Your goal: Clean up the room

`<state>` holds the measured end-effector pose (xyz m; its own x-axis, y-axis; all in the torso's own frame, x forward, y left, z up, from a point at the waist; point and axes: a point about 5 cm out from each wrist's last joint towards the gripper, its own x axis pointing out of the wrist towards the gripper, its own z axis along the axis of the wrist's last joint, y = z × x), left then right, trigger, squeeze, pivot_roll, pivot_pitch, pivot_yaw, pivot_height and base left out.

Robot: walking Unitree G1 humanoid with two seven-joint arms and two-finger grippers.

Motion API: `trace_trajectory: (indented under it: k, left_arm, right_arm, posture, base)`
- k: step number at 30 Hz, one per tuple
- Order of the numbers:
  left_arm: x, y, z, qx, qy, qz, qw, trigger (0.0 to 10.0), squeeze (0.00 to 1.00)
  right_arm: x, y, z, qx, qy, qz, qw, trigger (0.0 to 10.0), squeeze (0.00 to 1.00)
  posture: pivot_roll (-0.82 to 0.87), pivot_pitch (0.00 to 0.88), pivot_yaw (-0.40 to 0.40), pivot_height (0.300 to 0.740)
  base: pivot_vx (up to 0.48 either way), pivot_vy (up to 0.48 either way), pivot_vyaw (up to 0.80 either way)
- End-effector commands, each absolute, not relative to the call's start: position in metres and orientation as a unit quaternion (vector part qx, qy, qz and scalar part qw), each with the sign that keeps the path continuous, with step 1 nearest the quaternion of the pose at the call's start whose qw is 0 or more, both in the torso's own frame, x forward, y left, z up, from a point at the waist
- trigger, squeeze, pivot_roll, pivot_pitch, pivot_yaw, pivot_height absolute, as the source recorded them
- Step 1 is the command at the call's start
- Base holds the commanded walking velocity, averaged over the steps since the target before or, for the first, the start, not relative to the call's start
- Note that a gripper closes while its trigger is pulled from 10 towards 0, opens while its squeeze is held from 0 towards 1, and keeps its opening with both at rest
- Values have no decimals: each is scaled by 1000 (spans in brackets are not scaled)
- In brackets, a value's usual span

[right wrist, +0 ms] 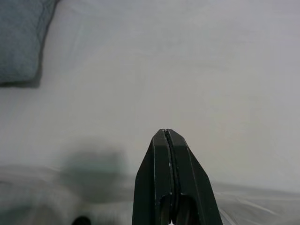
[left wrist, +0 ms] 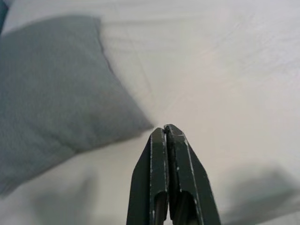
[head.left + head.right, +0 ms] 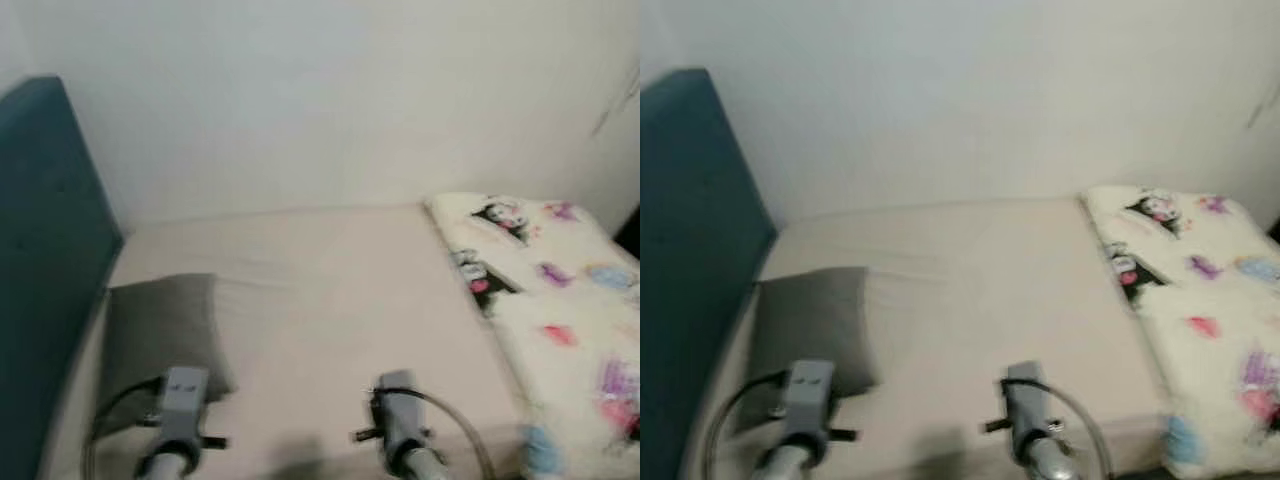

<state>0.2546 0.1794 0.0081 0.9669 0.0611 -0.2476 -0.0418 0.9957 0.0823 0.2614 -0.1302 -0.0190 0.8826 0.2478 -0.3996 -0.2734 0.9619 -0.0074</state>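
On bed (image 3: 330,290): grey pillow (image 3: 160,335), cartoon-print blanket (image 3: 560,300).

- No readable text, label, brand, number or sign anywhere in these views.
- Blanket (image 3: 560,300) on the bed (image 3: 330,300): printed cartoon figures and coloured shapes only; no lettering can be made out, print blurred.
- Grey pillow (image 3: 160,330), teal headboard (image 3: 45,260), wall (image 3: 350,100): plain, unmarked.
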Motion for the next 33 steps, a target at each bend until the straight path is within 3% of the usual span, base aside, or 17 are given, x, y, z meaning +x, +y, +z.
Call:
trace_trajectory:
  k: [1, 11, 33]
  left_arm:
    - [249, 180, 0, 42, 151, 26, 987, 10000, 0]
    - [248, 181, -1, 42, 161, 20, 986, 10000, 0]
    - [246, 182, 2, 43, 142, 28, 989, 10000, 0]
  right_arm:
    - [259, -133, -22, -29, 209, 127, 969, 10000, 0]
    - [258, -133, -22, -27, 210, 127, 969, 10000, 0]
    - [260, -132, -20, -36, 205, 132, 969, 10000, 0]
  posture:
    - [-22, 82, -51, 740]
    - [-20, 86, -50, 740]
    - [-17, 87, -51, 740]
  base:
    - [0, 0, 0]
    - [0, 381, 0]
    - [0, 0, 0]
